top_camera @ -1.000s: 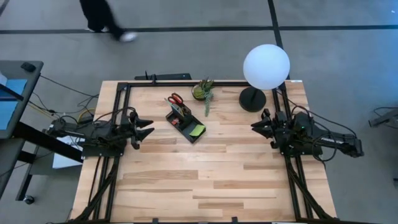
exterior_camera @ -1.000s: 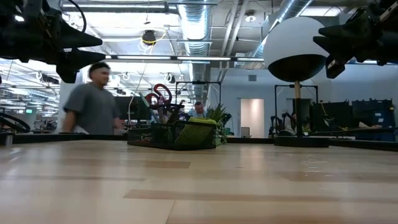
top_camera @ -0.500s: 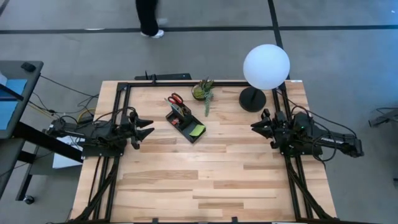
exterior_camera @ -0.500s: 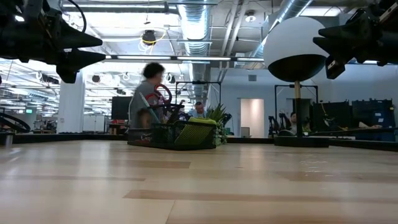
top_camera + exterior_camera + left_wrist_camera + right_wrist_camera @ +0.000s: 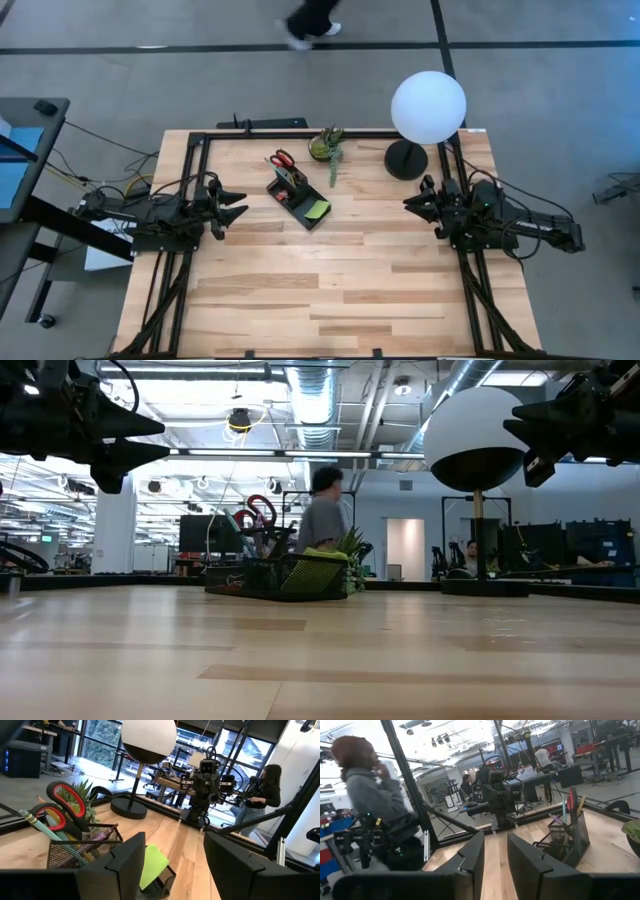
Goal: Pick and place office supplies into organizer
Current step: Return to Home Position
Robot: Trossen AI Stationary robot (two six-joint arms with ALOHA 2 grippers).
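The black mesh organizer (image 5: 298, 195) stands on the table's far middle. Red-handled scissors (image 5: 282, 160) and several pens stick up from its taller section (image 5: 80, 845). A lime-green sticky pad (image 5: 318, 210) lies in its lower compartment. My left gripper (image 5: 238, 203) hovers open at the table's left edge, well clear of the organizer. My right gripper (image 5: 410, 205) hovers nearly closed at the right edge. In the wrist views the organizer (image 5: 567, 837) sits ahead of each gripper, at a distance.
A lamp with a white globe (image 5: 428, 107) and round black base (image 5: 406, 159) stands at the far right. A small green potted plant (image 5: 328, 146) sits behind the organizer. The near half of the wooden table (image 5: 330, 290) is bare. A person (image 5: 310, 20) walks beyond the far edge.
Both arms have kept still. A person beyond the table's far edge has walked from left to right.
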